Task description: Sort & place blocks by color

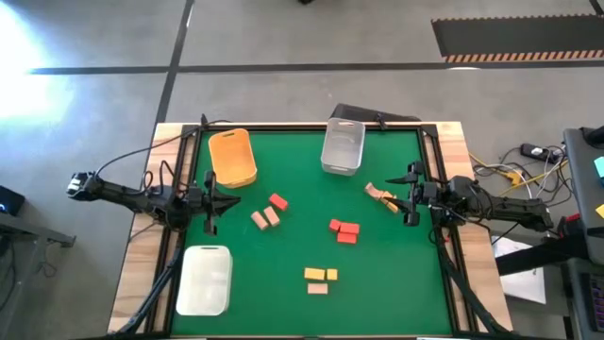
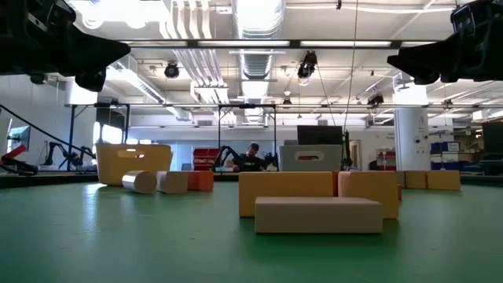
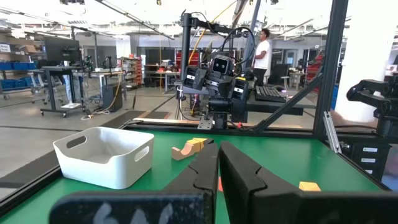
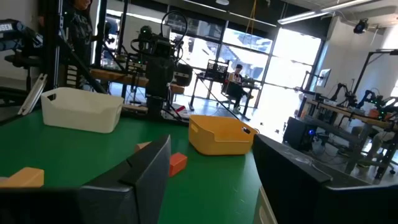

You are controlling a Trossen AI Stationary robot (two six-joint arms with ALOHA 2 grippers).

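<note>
Small blocks lie scattered on the green mat. A red block (image 1: 277, 201) sits beside two tan ones (image 1: 265, 218). Three red blocks (image 1: 344, 230) cluster at the middle. Two yellow blocks (image 1: 321, 274) and a tan one (image 1: 317, 287) lie nearer the near edge. Tan and yellow pieces (image 1: 380, 195) rest just left of my right gripper (image 1: 412, 198), which hovers open at the table's right side. My left gripper (image 1: 209, 200) hovers at the left side, between the orange and white bins, its fingers (image 3: 239, 174) together. Neither touches a block.
An orange bin (image 1: 233, 156) and a clear bin (image 1: 343, 146) stand by the far edge, and a white bin (image 1: 205, 279) at the near left corner. A black frame rims the mat (image 1: 283, 312). A person stands in the room beyond (image 3: 261, 50).
</note>
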